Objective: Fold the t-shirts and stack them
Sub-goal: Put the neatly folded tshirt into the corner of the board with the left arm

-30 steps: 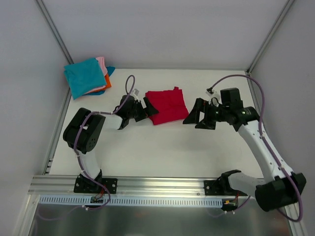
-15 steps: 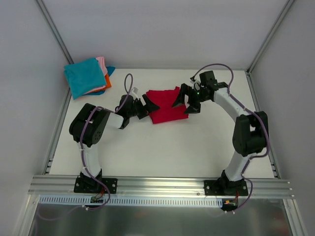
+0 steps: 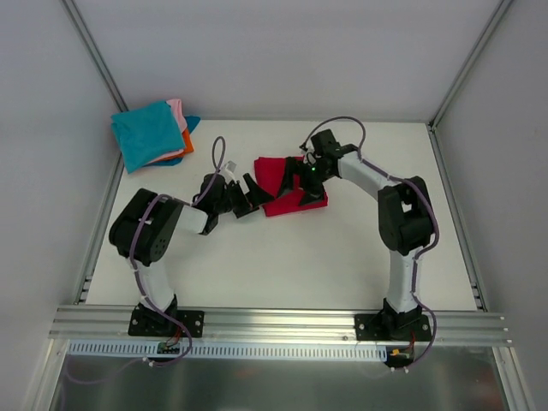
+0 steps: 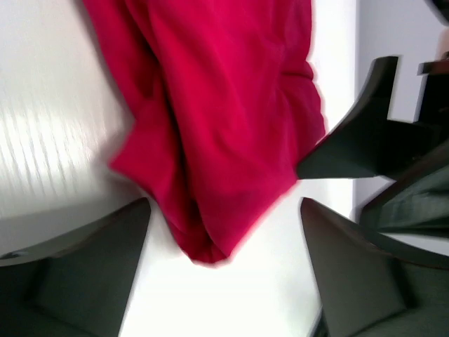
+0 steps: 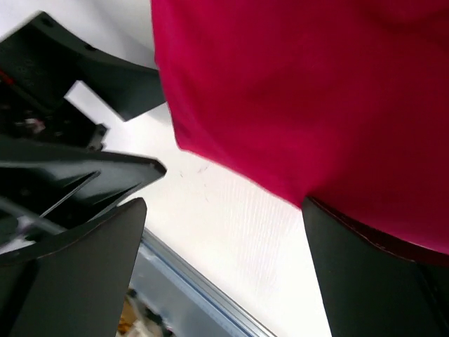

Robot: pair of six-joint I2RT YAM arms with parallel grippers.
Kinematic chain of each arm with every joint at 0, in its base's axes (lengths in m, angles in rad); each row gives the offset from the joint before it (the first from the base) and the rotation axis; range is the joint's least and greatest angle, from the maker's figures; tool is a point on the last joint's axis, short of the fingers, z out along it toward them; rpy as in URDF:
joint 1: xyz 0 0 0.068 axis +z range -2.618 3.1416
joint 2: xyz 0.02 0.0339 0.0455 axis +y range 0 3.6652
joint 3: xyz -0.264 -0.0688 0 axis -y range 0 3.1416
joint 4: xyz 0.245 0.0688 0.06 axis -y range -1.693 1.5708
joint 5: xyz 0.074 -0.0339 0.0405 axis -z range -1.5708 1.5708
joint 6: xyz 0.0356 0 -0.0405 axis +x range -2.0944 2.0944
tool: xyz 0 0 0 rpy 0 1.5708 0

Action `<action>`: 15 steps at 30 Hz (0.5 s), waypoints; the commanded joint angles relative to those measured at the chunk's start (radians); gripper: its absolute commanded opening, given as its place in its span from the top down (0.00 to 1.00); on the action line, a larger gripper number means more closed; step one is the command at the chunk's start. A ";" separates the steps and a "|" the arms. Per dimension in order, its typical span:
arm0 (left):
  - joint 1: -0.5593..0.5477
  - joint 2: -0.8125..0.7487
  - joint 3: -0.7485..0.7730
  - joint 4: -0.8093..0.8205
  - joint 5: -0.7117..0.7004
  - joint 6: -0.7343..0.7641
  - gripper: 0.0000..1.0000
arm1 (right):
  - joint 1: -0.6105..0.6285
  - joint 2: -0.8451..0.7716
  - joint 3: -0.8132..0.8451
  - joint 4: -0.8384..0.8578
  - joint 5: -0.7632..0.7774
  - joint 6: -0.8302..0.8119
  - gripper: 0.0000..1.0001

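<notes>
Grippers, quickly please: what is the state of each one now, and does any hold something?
Left gripper: open, holding nothing, at the red t-shirt's corner.
Right gripper: open, holding nothing, over the red t-shirt.

A: so what's in there apart from the obvious stuff?

B: a white tabletop [image 3: 282, 257], plain grey walls [image 3: 282, 51] around it, and a ribbed aluminium rail [image 3: 274, 323] along the near edge (purple cables [image 3: 224, 145] looping about too).
</notes>
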 commanded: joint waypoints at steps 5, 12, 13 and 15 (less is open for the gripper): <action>0.005 -0.507 -0.220 -0.313 -0.093 0.154 0.01 | 0.240 -0.085 0.309 -0.453 0.555 -0.232 0.01; -0.004 -1.165 -0.168 -0.884 -0.265 0.269 0.01 | 0.346 0.091 0.548 -0.587 0.837 -0.267 0.00; -0.004 -1.208 -0.145 -0.941 -0.290 0.286 0.01 | 0.360 0.125 0.594 -0.633 0.862 -0.262 0.01; -0.004 -1.314 -0.126 -1.077 -0.305 0.297 0.02 | 0.373 0.198 0.721 -0.665 0.877 -0.258 0.01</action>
